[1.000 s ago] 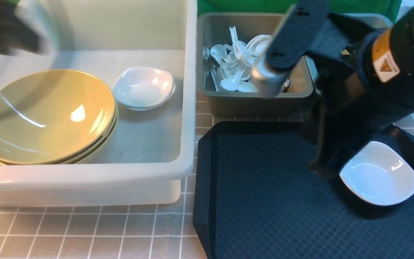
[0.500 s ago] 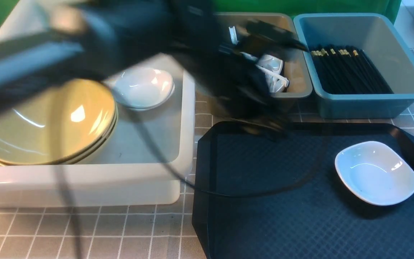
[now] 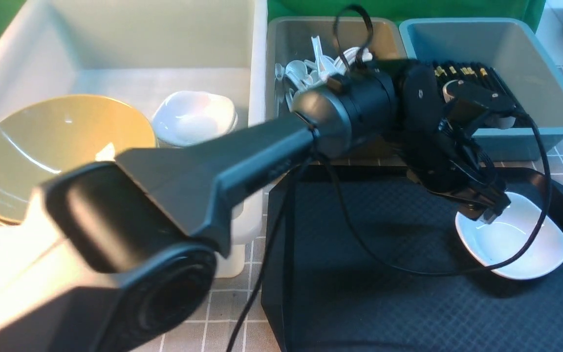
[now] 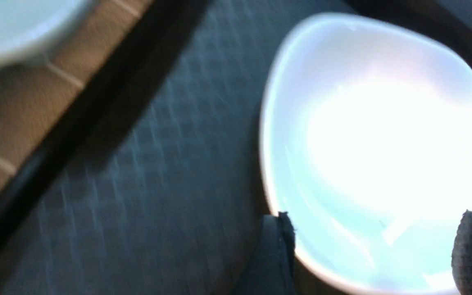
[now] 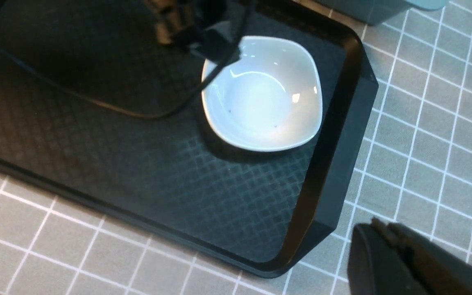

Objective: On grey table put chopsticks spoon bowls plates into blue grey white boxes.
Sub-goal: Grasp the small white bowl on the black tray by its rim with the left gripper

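Hovering at the rim of the 1 plate [image 3: 506, 242] on the black tray [image 3: 359, 303], lower right, our left pincer [image 3: 489, 211] stands apart; our right pincer [image 5: 379, 229] is together. Closing off-centre on that glossy lip could flick it away from the white box [image 3: 259, 98], upper left.

black gold-banded chopsticks [image 3: 472, 72]: mostly hidden behind L arm [image 3: 262, 146]
glossy white soup spoons [image 3: 301, 73]: partly hidden, same arm
small white squarish dish [image 4: 375, 155]: blurred, centre blown out, L wrist view
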Controlling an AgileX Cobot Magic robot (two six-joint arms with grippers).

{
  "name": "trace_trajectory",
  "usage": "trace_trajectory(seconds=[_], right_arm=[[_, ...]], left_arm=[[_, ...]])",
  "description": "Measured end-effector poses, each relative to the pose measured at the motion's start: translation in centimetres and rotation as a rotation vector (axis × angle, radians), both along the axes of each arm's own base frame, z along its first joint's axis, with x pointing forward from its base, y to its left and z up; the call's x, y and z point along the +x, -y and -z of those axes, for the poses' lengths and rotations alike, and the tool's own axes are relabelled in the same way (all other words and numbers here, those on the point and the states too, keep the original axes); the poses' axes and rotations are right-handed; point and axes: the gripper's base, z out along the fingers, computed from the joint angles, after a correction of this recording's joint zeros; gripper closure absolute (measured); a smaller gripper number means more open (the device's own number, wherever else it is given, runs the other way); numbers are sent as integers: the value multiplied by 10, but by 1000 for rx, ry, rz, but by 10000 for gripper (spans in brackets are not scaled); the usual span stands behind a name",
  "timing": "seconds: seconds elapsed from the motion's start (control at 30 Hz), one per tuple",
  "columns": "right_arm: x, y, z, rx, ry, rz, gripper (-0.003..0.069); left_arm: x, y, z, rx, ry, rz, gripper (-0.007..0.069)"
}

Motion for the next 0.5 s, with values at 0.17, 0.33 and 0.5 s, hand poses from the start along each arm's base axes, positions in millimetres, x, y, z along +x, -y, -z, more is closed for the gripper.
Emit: trace_trajectory(seconds=[0.17,0.33,0.5], right_arm=[[2,-1,15,-28,-50,-11,641],[4,-1,33,-52,-110,-15,641],[4,-2,37,-53,-120,-16,641]], left_arm=[[5,8,39,0,-74,-39,123],[-1,16,47,-18,-99,-35,202],[-9,22,49,7,-79,3,479]])
